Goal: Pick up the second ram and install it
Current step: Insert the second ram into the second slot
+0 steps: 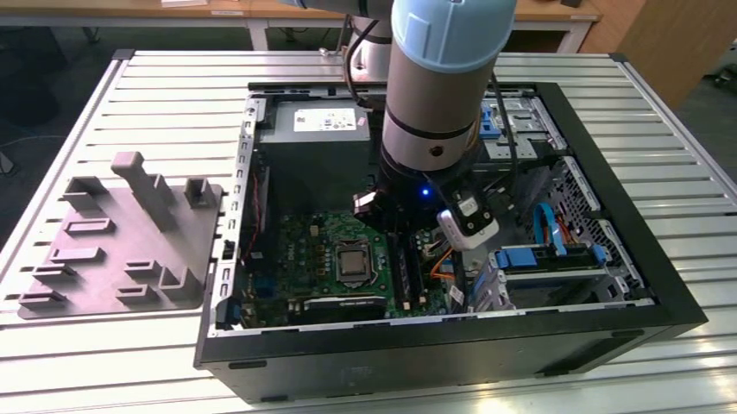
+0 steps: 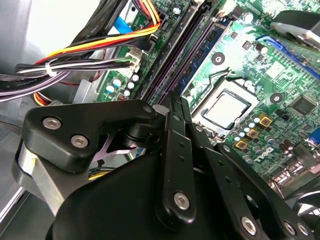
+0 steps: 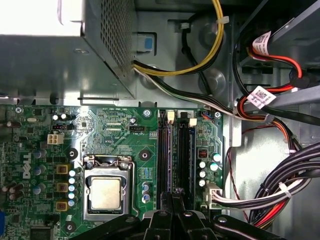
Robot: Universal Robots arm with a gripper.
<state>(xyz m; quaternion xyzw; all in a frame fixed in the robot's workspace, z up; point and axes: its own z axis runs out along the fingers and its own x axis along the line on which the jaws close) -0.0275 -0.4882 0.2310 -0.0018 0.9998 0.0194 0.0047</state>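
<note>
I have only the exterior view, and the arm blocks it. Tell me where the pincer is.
Observer: In the first wrist view the pincer hangs over the long black memory slots beside the processor socket.
Operator: Report its state.
Observer: Shut; the fingertips meet in the second wrist view.
Operator: Check the slot latches.
Observer: Two white latches show at the slots' end nearer the power supply.

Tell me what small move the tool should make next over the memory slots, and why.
Probably a short, straight press down. The tool is shut, its tips just over the memory slots, and a blue-green strip, likely the second ram, lies in one; whether it is seated cannot be told.
</note>
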